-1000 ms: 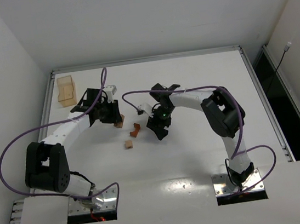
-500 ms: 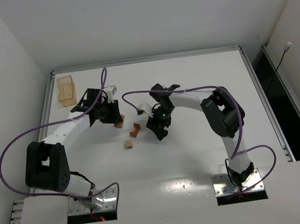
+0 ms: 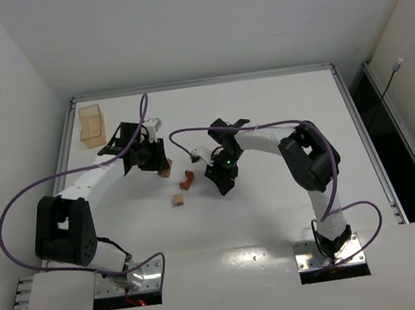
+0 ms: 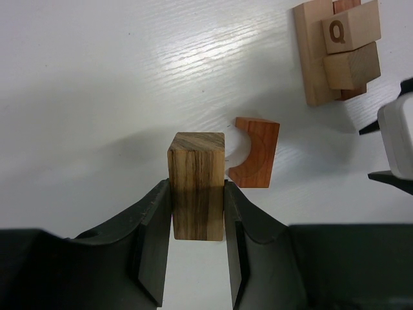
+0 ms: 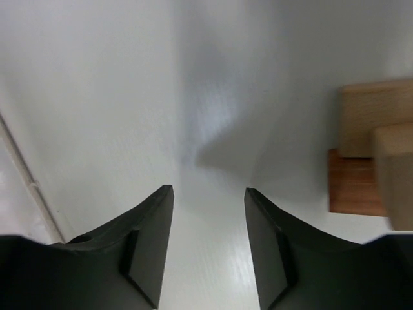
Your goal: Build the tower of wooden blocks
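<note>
Because the left tool (image 4: 197, 194) pinches the dark striped block (image 4: 197, 155) only by its nearer half, with the far end standing free of the fingers, that block could swivel or slide in the grip if it is pressed down crooked on anything. Just beside it the reddish-brown arch piece (image 4: 256, 152) lies on the white worktop (image 4: 97, 77), and I judge that a low forward sweep would shove it along, perhaps into the stack. Further right sits the part-built wood block tower (image 4: 332, 55). It is a light tan slab (image 4: 311, 77) carrying a lettered cube (image 4: 352, 26) and a plainer cube (image 4: 352, 64), with reddish wood showing beneath. Nothing looks fastened, so the cubes, which lie close to the slab's edge, may well tip off under a hard or off-centre landing. At the far right the right tool (image 5: 208, 194) has its jaws spread with nothing between them, and it is near the tower, which shows at the edge of its own view. With both arms crowding that small patch, the likeliest mishap is one tool clipping the other, or the tower, when the striped block is carried across.
</note>
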Robot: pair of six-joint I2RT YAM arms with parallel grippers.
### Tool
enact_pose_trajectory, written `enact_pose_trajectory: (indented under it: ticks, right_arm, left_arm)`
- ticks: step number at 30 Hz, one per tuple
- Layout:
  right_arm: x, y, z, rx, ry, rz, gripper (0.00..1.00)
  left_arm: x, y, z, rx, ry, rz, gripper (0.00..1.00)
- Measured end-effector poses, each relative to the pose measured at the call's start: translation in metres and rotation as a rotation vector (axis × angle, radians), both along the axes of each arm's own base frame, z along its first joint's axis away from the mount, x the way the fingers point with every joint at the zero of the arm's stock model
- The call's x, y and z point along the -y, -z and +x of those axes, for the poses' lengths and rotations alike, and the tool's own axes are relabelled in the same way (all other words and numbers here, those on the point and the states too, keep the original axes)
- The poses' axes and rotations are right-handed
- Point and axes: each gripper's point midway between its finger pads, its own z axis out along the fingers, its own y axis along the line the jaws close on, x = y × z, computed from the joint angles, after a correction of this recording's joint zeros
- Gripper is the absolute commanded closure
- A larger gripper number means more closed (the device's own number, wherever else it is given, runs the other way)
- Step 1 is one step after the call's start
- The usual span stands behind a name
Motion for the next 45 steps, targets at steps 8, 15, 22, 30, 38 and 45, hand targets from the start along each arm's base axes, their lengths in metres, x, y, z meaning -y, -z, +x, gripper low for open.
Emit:
enact_pose_trajectory:
  ticks: [8,15,22,30,38,45]
  right_arm:
    - [0.000,-0.024,-0.043,0.001,-0.069,0.019,0.88]
    - [0.007,-0.103,-0.034,0.237,-0.018,0.096,1.00]
    - [0.097,-0.120,0.029,0.530,0.343,-0.095,1.00]
    - [0.172,-0.126,0.073,0.651,0.778,-0.271,1.00]
    - [0.209,-0.128,0.082,0.623,1.022,-0.291,0.32]
    - [0.234,-0.132,0.087,0.563,1.139,-0.266,0.29]
  left_arm:
    - [0.001,0.000,0.000,-0.002,0.003,-0.005,1.00]
    - [0.006,-0.014,-0.003,0.035,0.015,-0.013,1.00]
    - [0.044,-0.043,-0.015,0.105,0.126,-0.012,1.00]
    - [0.087,-0.066,0.013,0.156,0.064,0.062,1.00]
    - [0.141,-0.038,0.004,0.135,-0.030,0.261,1.00]
    - [0.173,-0.035,0.020,0.138,-0.085,0.321,1.00]
